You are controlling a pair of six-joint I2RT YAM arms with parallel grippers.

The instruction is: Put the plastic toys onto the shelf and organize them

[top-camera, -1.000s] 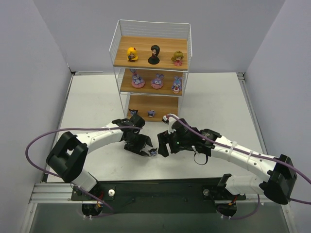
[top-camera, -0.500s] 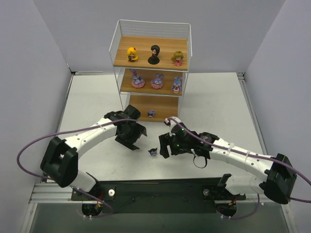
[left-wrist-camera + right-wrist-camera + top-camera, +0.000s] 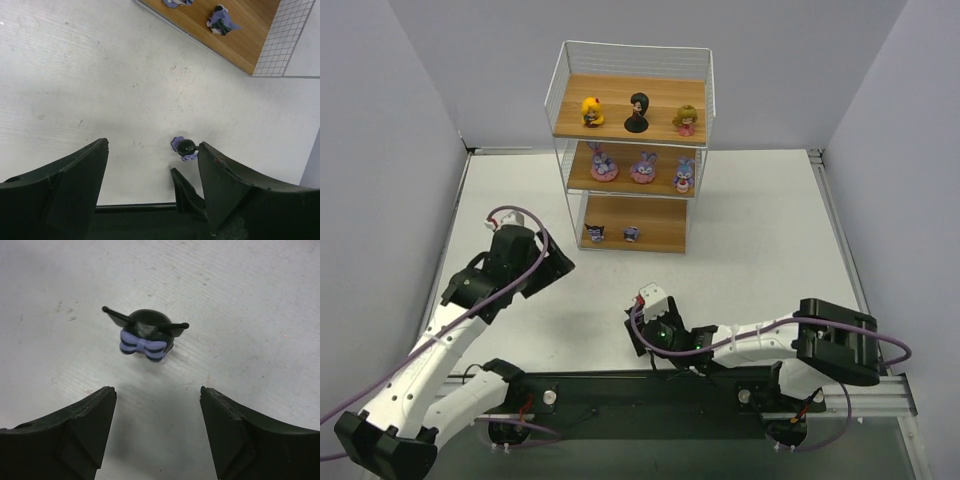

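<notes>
A small dark toy (image 3: 146, 337) with a black head, thin ears and a purple striped bow stands on the white table, just ahead of my open right gripper (image 3: 157, 390) and untouched. The left wrist view shows the same toy (image 3: 184, 146) far off on the table beyond my open, empty left gripper (image 3: 152, 145). In the top view the left gripper (image 3: 545, 265) sits left of the shelf (image 3: 695, 120) and the right gripper (image 3: 638, 335) lies low near the front. On the shelf, three dolls (image 3: 638, 112) fill the top board, three bunny figures (image 3: 644, 167) the middle, two dark toys (image 3: 594, 233) the bottom.
The shelf's bottom board (image 3: 250, 40) and wire side show at the top right of the left wrist view. Purple cables (image 3: 525, 215) loop off both arms. A black rail (image 3: 650, 390) runs along the near table edge. Grey walls close in both sides.
The left gripper opened off the dark toy and swung back left, away from it. The right arm drew back toward the near edge. The toy stays on the table.
</notes>
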